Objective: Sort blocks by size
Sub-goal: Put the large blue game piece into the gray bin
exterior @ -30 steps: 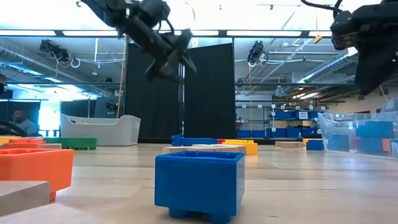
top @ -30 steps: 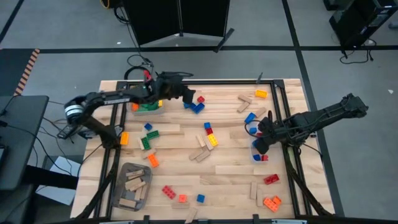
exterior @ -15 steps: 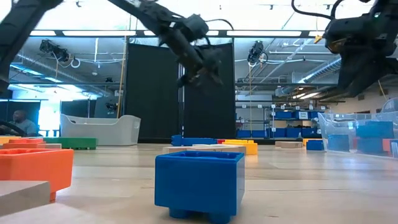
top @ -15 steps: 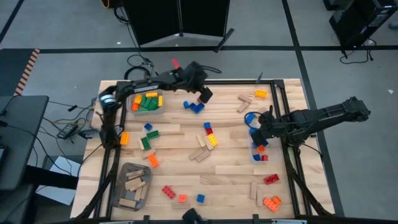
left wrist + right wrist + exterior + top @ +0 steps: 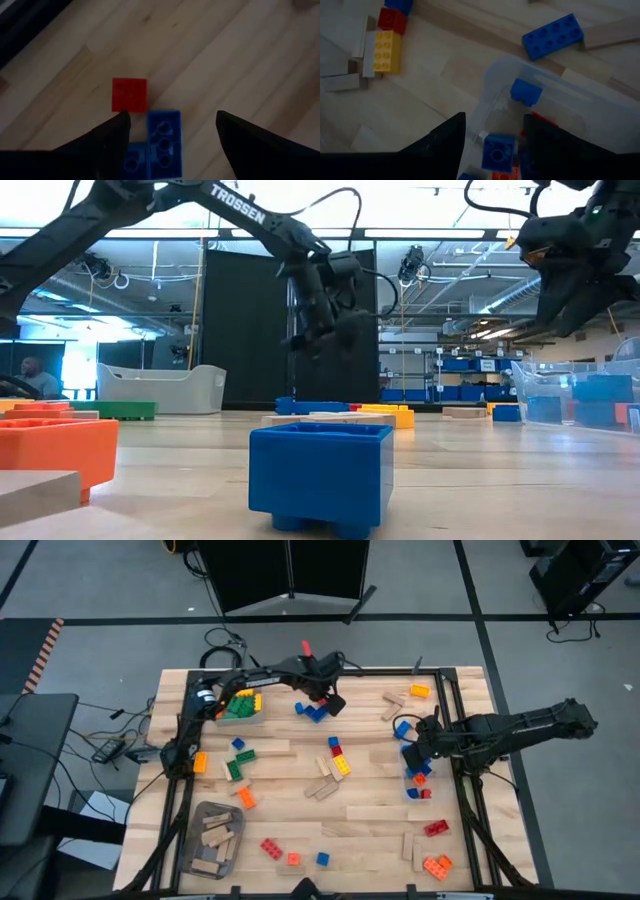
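Note:
My left gripper (image 5: 327,700) hangs open over the far middle of the table, pointing steeply down. In its wrist view, its fingers (image 5: 117,134) stand above a pair of blue bricks (image 5: 162,142) that lie beside a small red brick (image 5: 129,94); it is well above the tabletop in the low view (image 5: 320,330). My right gripper (image 5: 415,747) is open above the clear bin (image 5: 555,100) at the table's right. Blue and red bricks, among them a small blue one (image 5: 498,151), lie in the bin below the fingers.
A bin of green and yellow bricks (image 5: 237,705) stands far left and a grey bin of wooden pieces (image 5: 213,838) near left. Loose bricks and wooden pieces lie scattered: a red, yellow and blue cluster (image 5: 338,758), orange bricks (image 5: 437,865), and a long blue brick (image 5: 552,35).
My left gripper has shifted slightly toward the table's right, come down and tipped over to point steeply down at the blue bricks. My right gripper has shifted slightly toward the far edge over the clear bin.

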Motion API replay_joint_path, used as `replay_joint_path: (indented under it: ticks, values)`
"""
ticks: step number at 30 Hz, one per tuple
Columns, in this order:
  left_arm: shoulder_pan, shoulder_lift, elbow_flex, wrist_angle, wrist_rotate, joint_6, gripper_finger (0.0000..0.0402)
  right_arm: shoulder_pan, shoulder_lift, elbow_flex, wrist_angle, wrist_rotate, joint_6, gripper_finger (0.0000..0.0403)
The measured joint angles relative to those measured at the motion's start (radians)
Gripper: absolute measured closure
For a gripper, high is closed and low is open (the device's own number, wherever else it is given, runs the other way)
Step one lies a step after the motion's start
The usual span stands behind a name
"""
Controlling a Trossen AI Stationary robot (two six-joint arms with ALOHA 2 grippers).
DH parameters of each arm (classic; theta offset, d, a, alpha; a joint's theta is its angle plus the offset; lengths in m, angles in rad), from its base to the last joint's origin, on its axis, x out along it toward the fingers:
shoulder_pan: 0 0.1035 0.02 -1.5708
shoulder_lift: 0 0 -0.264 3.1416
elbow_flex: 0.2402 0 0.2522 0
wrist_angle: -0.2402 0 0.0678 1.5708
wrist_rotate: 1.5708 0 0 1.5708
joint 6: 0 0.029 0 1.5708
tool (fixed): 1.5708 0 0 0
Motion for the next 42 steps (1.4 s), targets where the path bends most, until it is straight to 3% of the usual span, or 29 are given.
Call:
replay_joint_path:
  ticks: [4,10,23,29,34,42]
  values:
    - [0.000,0.009,0.000,-0.026,-0.058,-0.041,0.0106,-0.001,0.000,0.000,0.000,0.000,-0.001,0.0188]
    - [0.000,0.022,0.000,-0.043,-0.065,-0.065,0.0106,-0.001,0.000,0.000,0.000,0.000,-0.002,0.0188]
    - [0.000,0.104,-0.008,-0.040,0.019,-0.066,0.0106,-0.001,0.007,-0.001,0.002,0.000,-0.003,0.0188]
    - [0.000,0.110,-0.008,-0.051,0.011,-0.061,0.0112,-0.001,0.011,-0.001,0.002,0.000,-0.004,0.0188]
    - [0.000,0.110,-0.008,-0.068,0.000,-0.062,0.0150,-0.001,0.011,-0.001,0.002,0.000,-0.014,0.0188]
    - [0.000,0.110,-0.007,-0.106,-0.008,-0.029,0.0257,-0.001,0.011,-0.001,0.003,0.000,-0.021,0.0188]
